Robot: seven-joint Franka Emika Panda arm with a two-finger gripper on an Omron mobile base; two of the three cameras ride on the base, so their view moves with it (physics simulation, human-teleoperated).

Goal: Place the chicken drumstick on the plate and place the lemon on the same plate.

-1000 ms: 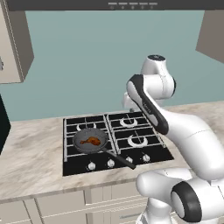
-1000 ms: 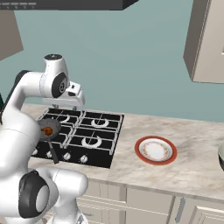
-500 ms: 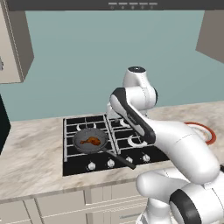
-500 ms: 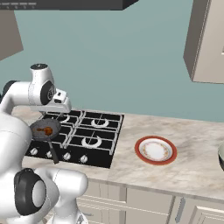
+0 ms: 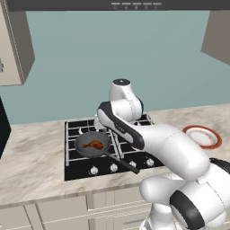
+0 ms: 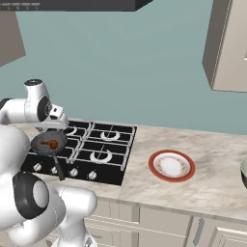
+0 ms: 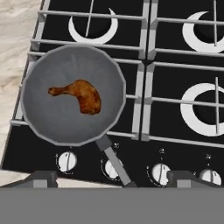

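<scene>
Stove (image 7: 175,74): black gas hob spread beneath my gripper (image 7: 111,177), burners ahead of and to the right of my fingertips (image 7: 41,177); pan (image 7: 65,131): dark grey, round, sitting on the near-left burner directly ahead of my left fingertip, its handle (image 7: 114,164) running back toward the gap between my jaws; plate (image 6: 171,165): red-rimmed, white-centred, on the counter well apart to my right, past the stove's edge; chicken drumstick (image 7: 81,96): lying flat in the pan, meaty end toward the handle side, thin bone end pointing away to the left. My gripper hangs above the stove with jaws spread wide and nothing between them. I judge the chicken drumstick light, fairly stiff, and likely greasy; the bulbous end offers the broader, steadier purchase; the thin end may slip or pivot.
</scene>
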